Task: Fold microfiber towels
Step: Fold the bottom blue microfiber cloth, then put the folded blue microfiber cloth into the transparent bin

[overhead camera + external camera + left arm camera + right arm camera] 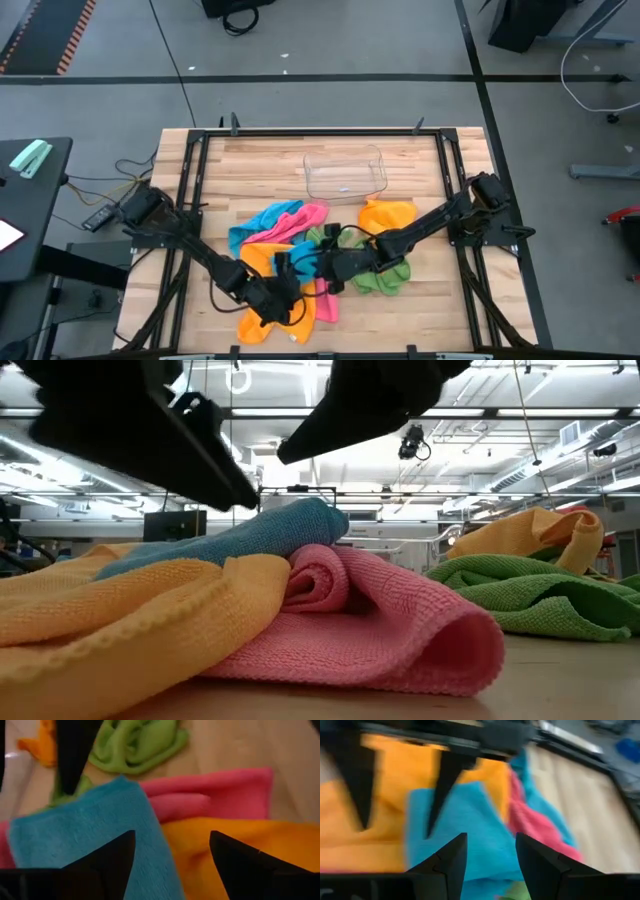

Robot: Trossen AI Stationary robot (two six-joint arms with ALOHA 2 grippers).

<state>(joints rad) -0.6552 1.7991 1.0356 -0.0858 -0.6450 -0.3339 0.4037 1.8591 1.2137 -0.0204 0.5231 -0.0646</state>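
Both arms over the towel heap, sorting one out!

Left gripper (172, 862) hovers spread wide and empty above the blue towel (85, 837) and orange towel (240, 840), heaped at table centre. Right gripper (490, 855), fingers parted, nothing pinched, faces in from three o'clock. Next, probably: pinch one corner and drag it flat.

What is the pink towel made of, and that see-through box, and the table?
The pink towel looks like soft microfiber cloth: a fine looped, matte weave that rolls into plump folds. The see-through box seems to be clear, glossy plastic, since the boards show through it. The table looks like pale wood, with visible plank lines.
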